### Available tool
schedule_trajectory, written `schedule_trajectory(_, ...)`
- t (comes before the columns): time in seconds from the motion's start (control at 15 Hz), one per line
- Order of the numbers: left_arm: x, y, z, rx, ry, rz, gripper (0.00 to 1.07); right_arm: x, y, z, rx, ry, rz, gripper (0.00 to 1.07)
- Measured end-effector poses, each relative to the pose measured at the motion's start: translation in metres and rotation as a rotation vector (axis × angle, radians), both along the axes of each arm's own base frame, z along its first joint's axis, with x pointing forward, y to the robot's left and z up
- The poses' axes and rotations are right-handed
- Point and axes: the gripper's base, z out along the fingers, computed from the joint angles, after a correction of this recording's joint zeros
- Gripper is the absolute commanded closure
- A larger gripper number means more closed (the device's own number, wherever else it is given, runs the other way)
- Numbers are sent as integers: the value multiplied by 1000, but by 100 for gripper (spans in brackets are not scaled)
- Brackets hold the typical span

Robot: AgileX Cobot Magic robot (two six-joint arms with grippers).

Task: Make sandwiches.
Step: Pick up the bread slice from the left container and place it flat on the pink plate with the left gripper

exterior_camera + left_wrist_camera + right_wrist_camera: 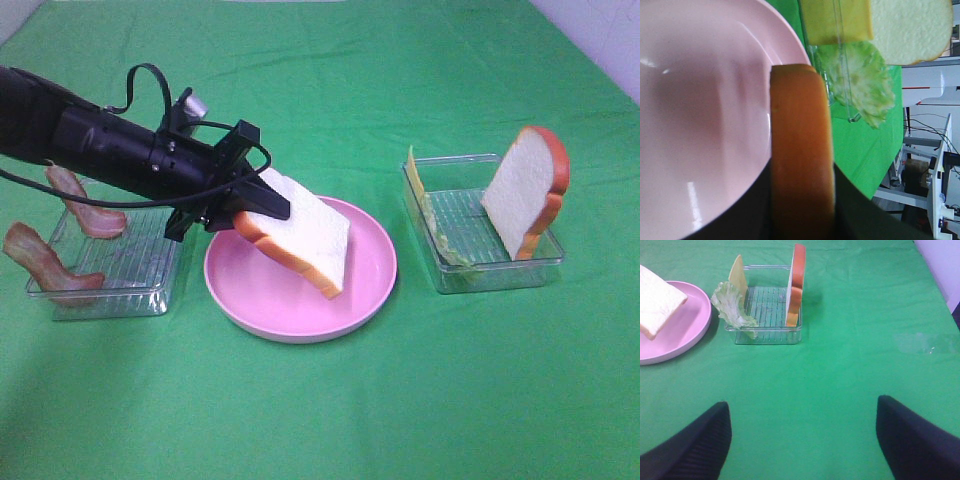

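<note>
Green cloth [330,420], matte and faintly creased, covers the whole tabletop. My left gripper [252,205] is pinched on a toy bread slice [305,235], with the black fingers pressing across its thickness at one end. The slice is thick and square-cornered, with a soft white face and a glossy orange-brown crust. It hangs tilted over the round pink plate [370,290], a smooth shallow dish with a raised rim. Its low corner is down by the plate's floor, though I cannot tell whether it touches.

Just beside the plate on my left sits a clear ribbed plastic tray [150,295] with two wavy reddish-brown bacon strips [85,205] propped on its rims. On the plate's other side, a second clear tray [545,262] holds three things. A thin yellow cheese square [414,172] stands upright against the wall nearest the plate. A crinkled pale-green lettuce leaf [445,240] slumps next to it. A second bread slice [525,185], round-topped like a loaf, leans on edge at the opposite wall.

My right gripper [802,440] is spread wide, its two dark ribbed fingers [690,445] far apart over bare cloth, well apart from that tray.
</note>
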Motion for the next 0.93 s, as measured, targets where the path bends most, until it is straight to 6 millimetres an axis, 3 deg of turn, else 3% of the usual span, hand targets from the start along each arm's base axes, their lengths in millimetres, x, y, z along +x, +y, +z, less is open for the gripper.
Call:
schedule_trajectory(0.2,-6,-16,-18,40,21,-17,107,0,0,0,0,0,0,32)
schedule_trajectory(0.47,-5,-29,-16,55,-9,-1,101,0,0,0,0,0,0,32)
schedule_trajectory(0.67,-5,-29,-16,56,-12,1,76,0,0,0,0,0,0,32)
schedule_trajectory(0.8,-4,-29,-15,58,-21,-1,37,0,0,0,0,0,0,32)
schedule_trajectory(0.87,-3,-29,-15,60,-27,-2,27,0,0,0,0,0,0,32)
schedule_trajectory(0.93,-2,-30,-13,66,-43,-16,27,0,0,0,0,0,0,32)
